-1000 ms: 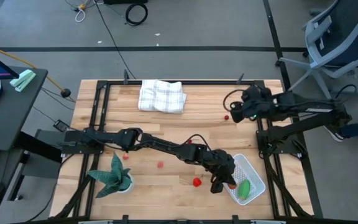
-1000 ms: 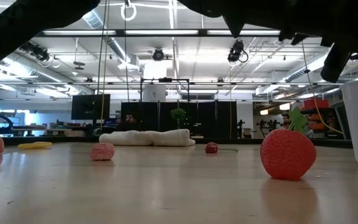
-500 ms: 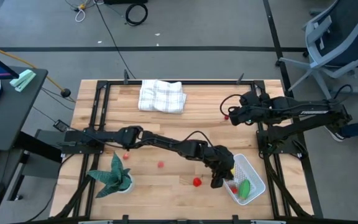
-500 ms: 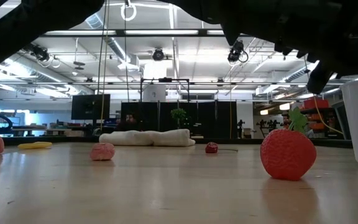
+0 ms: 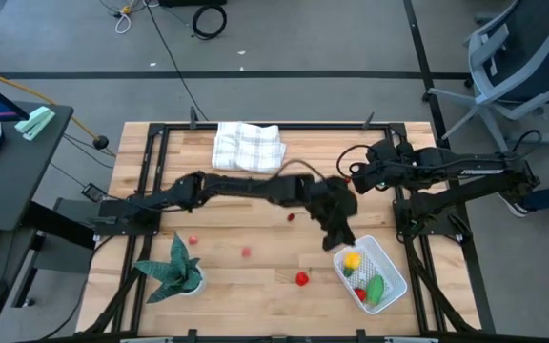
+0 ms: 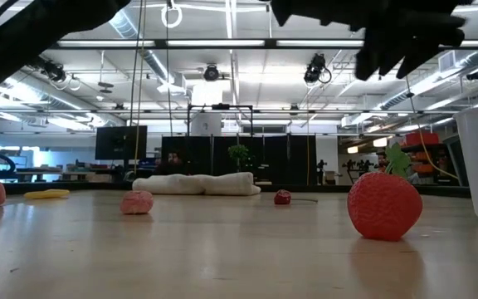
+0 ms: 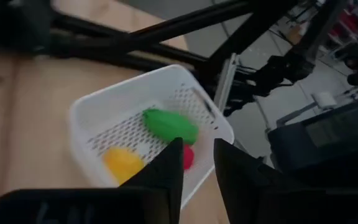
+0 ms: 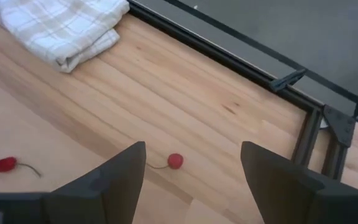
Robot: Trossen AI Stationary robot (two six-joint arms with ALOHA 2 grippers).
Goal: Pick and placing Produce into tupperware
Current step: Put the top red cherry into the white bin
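Observation:
The white tupperware [image 5: 385, 265] sits at the table's near right. It holds a yellow piece [image 5: 352, 259], a green piece [image 5: 375, 286] and a red one [image 5: 360, 294], which also show in the left wrist view [image 7: 166, 124]. My left gripper [image 5: 339, 240] hovers just off the container's far-left corner, open by a narrow gap and empty [image 7: 197, 171]. My right gripper [image 5: 351, 179] is open wide [image 8: 191, 171], with a small red cherry [image 8: 175, 161] on the wood ahead of its fingers. A strawberry [image 5: 301, 278], a pink piece [image 5: 246, 252] and two small red pieces [image 5: 193, 240] [image 5: 291, 216] lie loose on the table.
A white checked folded cloth [image 5: 248, 147] lies near the far edge. A green spiky potted plant [image 5: 174, 270] stands at the near left. A black frame [image 5: 151, 162] borders the tabletop. In the low view, a flat yellow piece [image 6: 46, 194] lies at the left.
My left gripper rose from over the tupperware and drew back toward the far edge and left. The yellow piece it carried now lies in the container next to the green one.

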